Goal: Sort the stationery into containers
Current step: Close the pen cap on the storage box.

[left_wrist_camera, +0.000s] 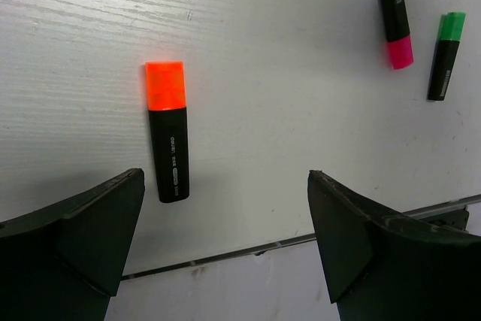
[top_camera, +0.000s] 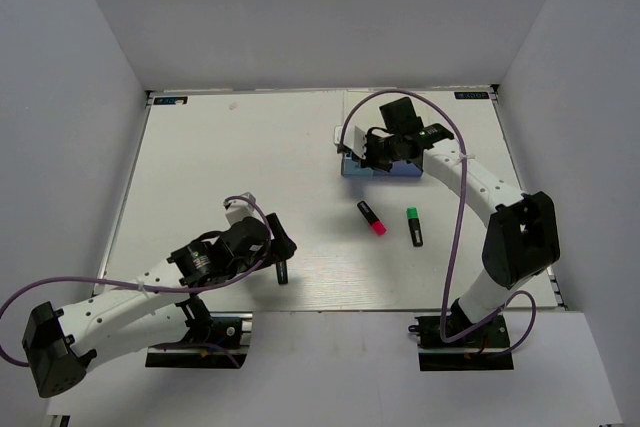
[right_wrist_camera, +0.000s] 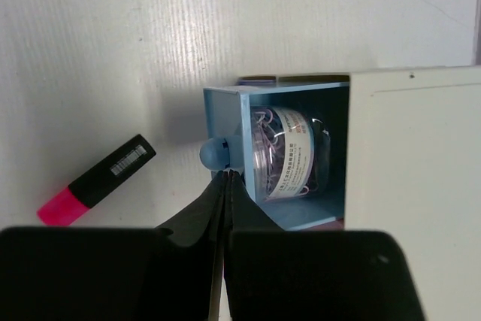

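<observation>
Tub of clips (right_wrist_camera: 286,157): it sits inside the blue drawer (right_wrist_camera: 223,114), which is pulled out of the white-topped cabinet (right_wrist_camera: 413,171). By my reading this is the one item put away.

Blue drawer: open, its round knob (right_wrist_camera: 215,154) facing 9 o'clock in the right wrist view. It looks ready to be pushed in.

Right gripper (right_wrist_camera: 228,182): fingers pressed together with only a hairline between them, tips right against the knob's base. I cannot tell whether they nip anything.

Pink marker (top_camera: 371,217): loose on the table (top_camera: 220,167), at roughly 6 o'clock from the cabinet in the overhead view, not yet sorted.

Green marker (top_camera: 414,226): just beside the pink one, at its 3 o'clock, apart from it, cap toward 12. Not yet sorted.

Orange marker (left_wrist_camera: 167,131): on its own near the front edge, well apart from the other two, at about 8 o'clock from the pink marker. Nothing is touching it.

Left gripper (left_wrist_camera: 225,238): fingers spread wide, hovering empty above the table. In its wrist view the orange marker lies just left of centre, nearer the left-hand finger.

Progress: early, I judge. One item is stowed and three markers remain on the table. No other drawer shows plainly, so I cannot say what else is stored.
</observation>
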### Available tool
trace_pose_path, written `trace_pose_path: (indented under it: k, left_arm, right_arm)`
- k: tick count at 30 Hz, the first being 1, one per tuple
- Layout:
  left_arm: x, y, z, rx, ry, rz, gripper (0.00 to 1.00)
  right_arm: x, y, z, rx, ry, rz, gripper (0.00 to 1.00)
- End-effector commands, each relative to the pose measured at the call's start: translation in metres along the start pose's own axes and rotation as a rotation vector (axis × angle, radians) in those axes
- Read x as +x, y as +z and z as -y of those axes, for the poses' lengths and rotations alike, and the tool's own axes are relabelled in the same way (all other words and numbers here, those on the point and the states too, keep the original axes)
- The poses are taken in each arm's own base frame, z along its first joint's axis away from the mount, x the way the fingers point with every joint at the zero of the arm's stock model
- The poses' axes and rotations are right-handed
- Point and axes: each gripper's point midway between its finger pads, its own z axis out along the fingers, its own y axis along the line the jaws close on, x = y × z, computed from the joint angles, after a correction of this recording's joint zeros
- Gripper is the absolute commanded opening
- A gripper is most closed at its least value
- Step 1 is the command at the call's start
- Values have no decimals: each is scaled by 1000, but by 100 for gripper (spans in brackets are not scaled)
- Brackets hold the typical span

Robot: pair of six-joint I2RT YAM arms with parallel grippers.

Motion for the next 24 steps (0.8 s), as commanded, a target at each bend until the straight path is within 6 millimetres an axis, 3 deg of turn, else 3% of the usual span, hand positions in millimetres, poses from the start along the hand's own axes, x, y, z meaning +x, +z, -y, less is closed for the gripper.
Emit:
trace_pose_path:
  k: [1, 13, 24]
  left_arm:
    - [-4, -1, 5, 14, -9, 7, 99]
    - [-4, -1, 5, 14, -9, 7, 99]
    - [-2, -2, 6, 19, -9, -1, 99]
  right_arm:
    - [-15, -8, 32, 125, -6, 30, 0]
    - [-5, 2, 68, 270, 32, -35, 0]
    - [2, 6, 80, 338, 57, -74, 0]
